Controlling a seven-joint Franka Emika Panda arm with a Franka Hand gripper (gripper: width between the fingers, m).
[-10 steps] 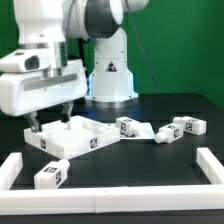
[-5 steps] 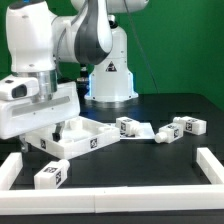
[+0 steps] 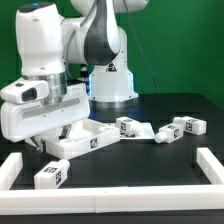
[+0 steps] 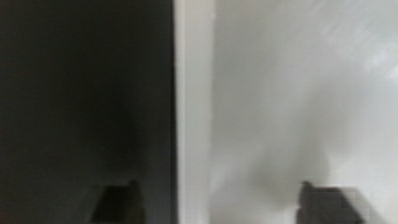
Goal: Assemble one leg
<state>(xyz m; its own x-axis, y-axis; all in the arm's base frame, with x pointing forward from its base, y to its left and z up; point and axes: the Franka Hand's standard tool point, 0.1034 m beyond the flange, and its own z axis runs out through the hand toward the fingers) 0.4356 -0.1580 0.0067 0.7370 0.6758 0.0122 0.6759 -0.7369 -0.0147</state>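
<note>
Found the gripper (image 3: 47,137) down low at the exterior view's left, over the left end of the large white square panel (image 3: 88,140) on the black desk (image 3: 130,170). Read the fingers as about half open and closing: in the wrist view the two dark fingertips (image 4: 118,203) sit some way apart, with nothing clamped between them. Saw only a blurred white surface there, meeting a dark area along a straight edge. Cannot tell whether the fingertips touch that surface.

Counted four tagged legs, all loose on the desk. Located the nearest leg (image 3: 52,175) in front of the panel, apart from both panel and gripper, near the left border bar (image 3: 10,170). Located the other three to the exterior view's right of the panel: second leg (image 3: 127,127) just beside the panel's right corner, third leg (image 3: 165,133) and fourth leg (image 3: 188,126) farther right, close together. Noted the right border bar (image 3: 210,165) and front border bar (image 3: 110,207) edging the work area, and the white robot base (image 3: 110,80) behind the panel.
</note>
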